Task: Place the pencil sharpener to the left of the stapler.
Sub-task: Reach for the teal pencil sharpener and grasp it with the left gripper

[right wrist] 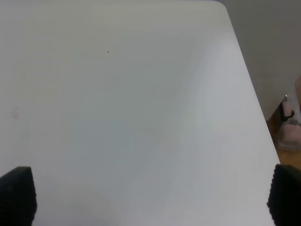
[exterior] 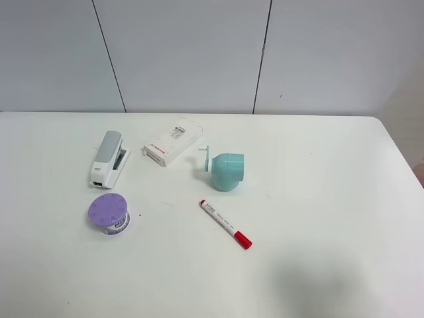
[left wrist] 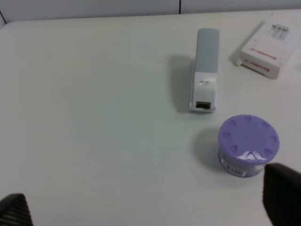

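Plainly, red print is carried by the flat white rectangular box point(exterior: 172, 142), but it is too small to be read, as is the label on the round purple-lidded container point(exterior: 108, 213). The mint-green rounded plastic pencil sharpener point(exterior: 225, 170) lies on the white counter point(exterior: 331, 199), well right of the grey-topped, white-bodied stapler point(exterior: 109, 159), its thin white crank turned toward the box. The left end effector point(left wrist: 148, 202) is held spread wide near the container; the right end effector point(right wrist: 150, 195) is likewise spread wide. Only black fingertips point(right wrist: 16, 193) are seen, cut off at the frame corners.
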`<action>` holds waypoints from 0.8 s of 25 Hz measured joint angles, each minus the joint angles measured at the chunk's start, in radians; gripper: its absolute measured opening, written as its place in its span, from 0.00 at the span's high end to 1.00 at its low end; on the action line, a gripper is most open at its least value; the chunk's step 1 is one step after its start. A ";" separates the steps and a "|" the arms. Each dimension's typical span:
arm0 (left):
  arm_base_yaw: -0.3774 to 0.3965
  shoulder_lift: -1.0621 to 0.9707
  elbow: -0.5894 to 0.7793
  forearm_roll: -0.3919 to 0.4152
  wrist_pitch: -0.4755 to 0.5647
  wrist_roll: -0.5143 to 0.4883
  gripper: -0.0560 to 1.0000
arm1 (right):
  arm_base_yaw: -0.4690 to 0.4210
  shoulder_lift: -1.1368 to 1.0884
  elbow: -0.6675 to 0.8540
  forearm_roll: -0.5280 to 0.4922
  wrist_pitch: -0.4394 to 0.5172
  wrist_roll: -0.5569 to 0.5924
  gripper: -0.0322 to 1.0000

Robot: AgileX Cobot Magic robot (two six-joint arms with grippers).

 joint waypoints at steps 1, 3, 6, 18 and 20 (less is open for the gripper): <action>0.000 0.000 0.000 0.000 0.000 0.000 0.01 | 0.000 0.000 0.000 0.000 0.000 0.000 0.01; 0.000 0.000 0.000 0.000 0.000 0.000 0.01 | 0.000 0.000 0.000 0.000 0.000 0.000 0.01; 0.000 0.000 0.000 0.000 0.000 0.000 0.01 | 0.000 0.000 0.000 0.000 0.000 0.000 0.01; 0.000 0.000 0.000 0.000 0.000 0.000 0.01 | 0.000 0.000 0.000 0.000 0.000 0.000 0.01; 0.000 0.000 0.000 0.000 0.000 0.000 0.01 | 0.000 0.000 0.000 0.000 0.000 0.000 0.01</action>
